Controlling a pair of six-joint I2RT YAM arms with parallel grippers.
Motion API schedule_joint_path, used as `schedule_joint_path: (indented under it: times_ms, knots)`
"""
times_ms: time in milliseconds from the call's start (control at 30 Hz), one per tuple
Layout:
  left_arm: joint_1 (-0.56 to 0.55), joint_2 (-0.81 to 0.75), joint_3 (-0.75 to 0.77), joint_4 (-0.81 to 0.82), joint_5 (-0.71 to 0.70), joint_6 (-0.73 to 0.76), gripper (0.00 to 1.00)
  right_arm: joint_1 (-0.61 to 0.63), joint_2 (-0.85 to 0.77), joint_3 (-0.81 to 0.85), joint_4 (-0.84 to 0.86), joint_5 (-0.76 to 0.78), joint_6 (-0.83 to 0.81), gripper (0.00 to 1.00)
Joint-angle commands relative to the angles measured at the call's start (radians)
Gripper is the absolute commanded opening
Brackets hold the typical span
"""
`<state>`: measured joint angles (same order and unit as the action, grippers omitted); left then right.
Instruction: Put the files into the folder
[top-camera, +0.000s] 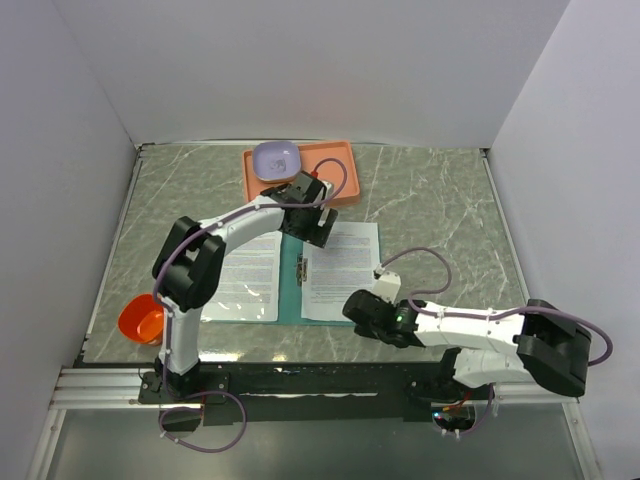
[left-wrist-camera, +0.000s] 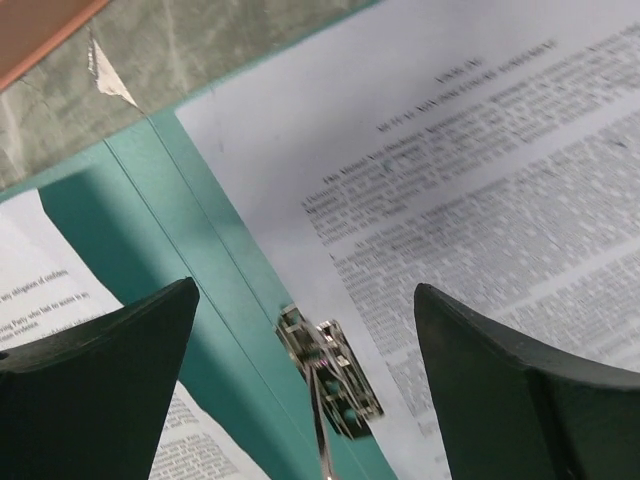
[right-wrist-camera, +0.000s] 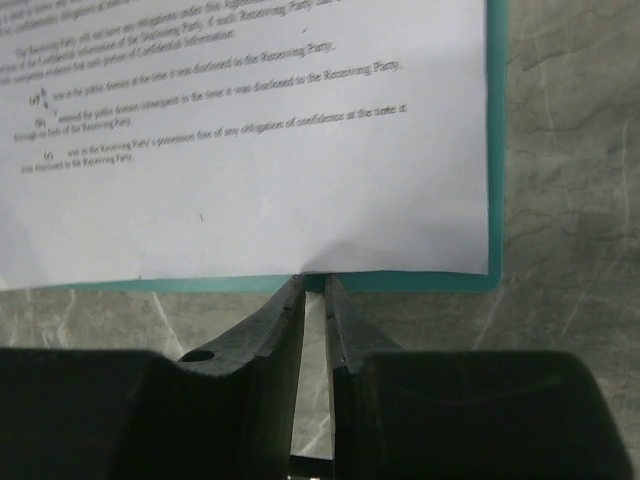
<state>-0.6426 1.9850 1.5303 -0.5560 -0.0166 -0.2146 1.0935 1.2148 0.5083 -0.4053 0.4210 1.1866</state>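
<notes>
Both files (top-camera: 345, 265) lie on the folder (top-camera: 288, 298), so left gripper (left-wrist-camera: 305, 290) hangs wide above it; right gripper (right-wrist-camera: 314, 285), narrow, apparently steadies its near edge

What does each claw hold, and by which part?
Left claw: open, holds nothing. Right claw, nearly shut, has tips at the near edge of the folder; a grip cannot be told.
</notes>
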Motion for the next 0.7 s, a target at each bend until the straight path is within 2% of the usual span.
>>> schedule_joint_path:
  times_ms: [0, 67, 200, 333, 433, 533, 667]
  knots:
    - [0.02, 0.046, 0.063, 0.005, -0.046, -0.025, 0.96, 0.068, -0.07, -0.001, 0.159, 0.007, -0.134, 0.21]
    - [0.021, 0.054, 0.067, 0.001, -0.043, -0.029, 0.96, 0.12, -0.118, 0.009, 0.248, 0.03, -0.198, 0.2]
    - [0.021, 0.07, 0.056, 0.008, -0.063, -0.028, 0.96, 0.12, -0.19, 0.045, 0.324, 0.012, -0.323, 0.15]
    - [0.02, 0.09, 0.051, 0.007, -0.085, -0.019, 0.96, 0.082, -0.216, 0.024, 0.451, 0.007, -0.399, 0.0]
    - [0.018, 0.103, 0.044, 0.008, -0.108, -0.023, 0.96, -0.041, -0.176, -0.017, 0.638, -0.129, -0.442, 0.0]
    - [0.014, 0.11, 0.033, 0.011, -0.126, -0.028, 0.96, -0.139, -0.091, -0.013, 0.755, -0.287, -0.478, 0.0]
    - [0.012, 0.118, 0.031, 0.015, -0.131, -0.031, 0.96, -0.181, 0.047, 0.062, 0.776, -0.343, -0.571, 0.0]
